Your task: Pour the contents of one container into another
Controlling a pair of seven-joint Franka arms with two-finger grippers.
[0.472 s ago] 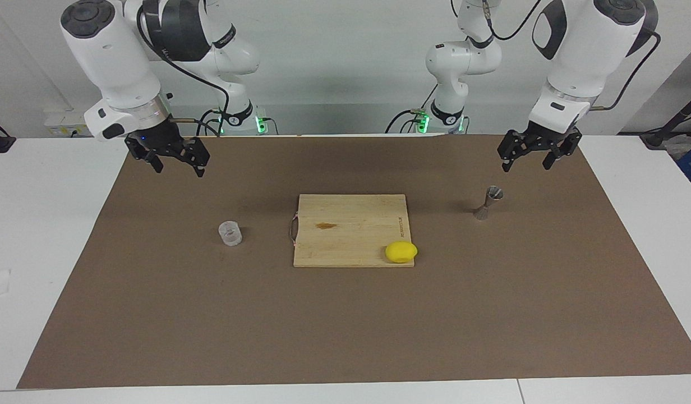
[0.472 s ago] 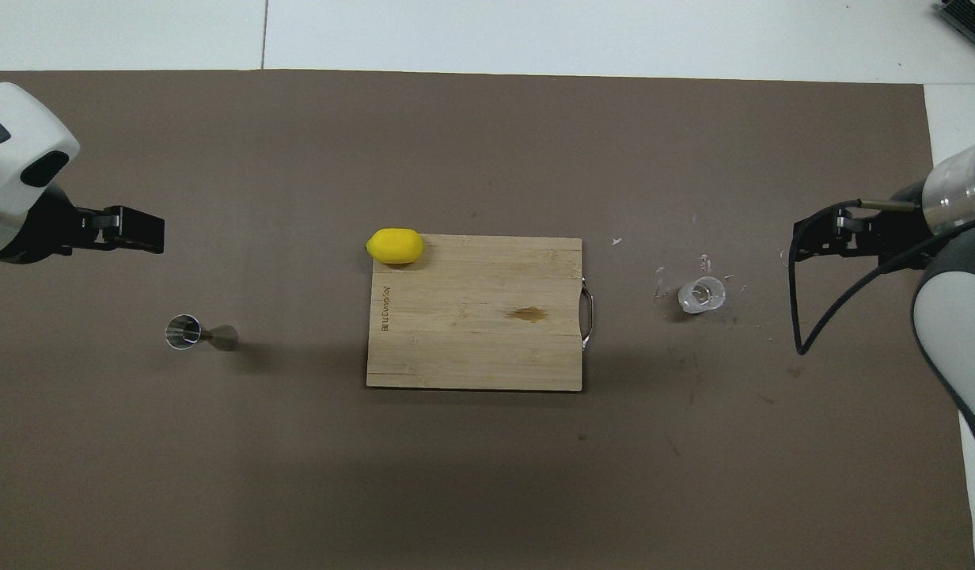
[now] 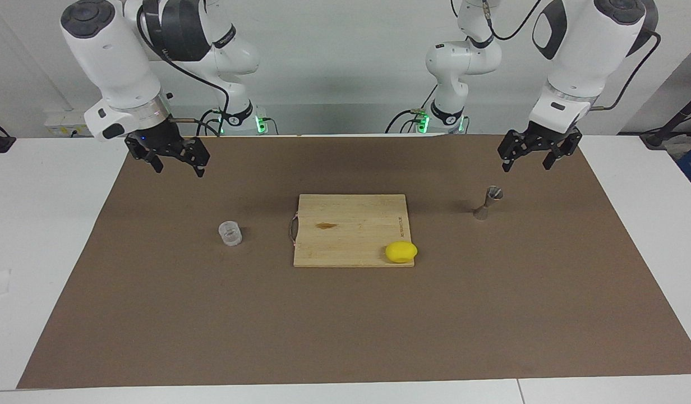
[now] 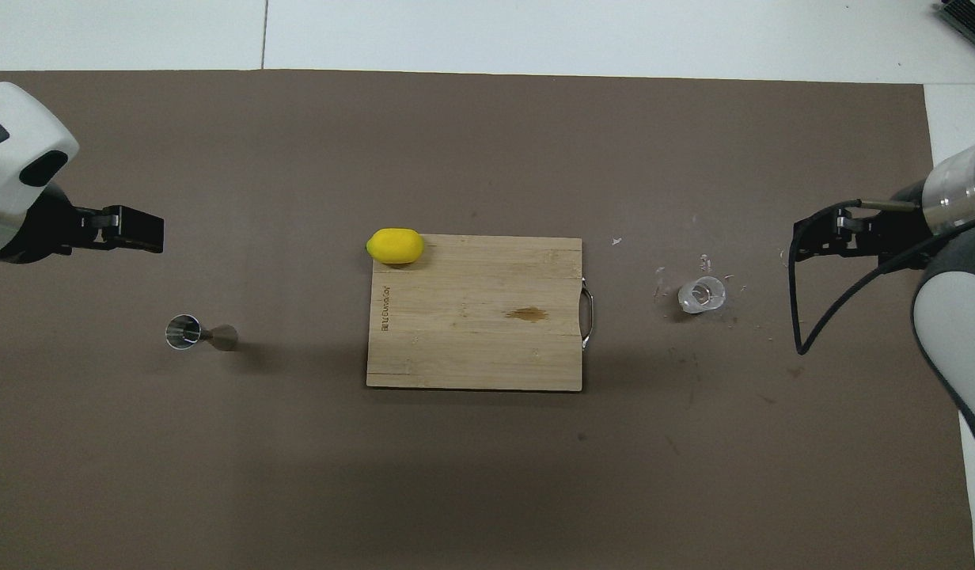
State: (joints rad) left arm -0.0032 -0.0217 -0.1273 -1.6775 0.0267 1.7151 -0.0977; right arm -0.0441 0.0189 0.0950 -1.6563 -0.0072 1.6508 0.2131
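We see the clear cup (image 3: pixel 230 233), short, squat and see-through, standing upright on the brown mat (image 3: pixel 345 325) toward the right arm's end of the table, beside the handle end of the wooden cutting board (image 3: pixel 351 230). The metal jigger (image 3: pixel 487 203), a silver-grey hourglass with a narrow waist, stands upright on the mat toward the left arm's end.

We find the right gripper (image 3: pixel 177 166) hanging in the air over bare mat, its arm bent down from above and its fingers spread apart, empty. The left gripper (image 3: pixel 528 163) hangs likewise over the mat, fingers released and holding nothing.

In the facing view the cup sits at about four o'clock from the right gripper, well apart from its fingers. The jigger lies at about seven o'clock from the left gripper, near but untouched. A yellow lemon (image 3: pixel 401 252) rests at the board's corner, at about eight o'clock from the jigger.
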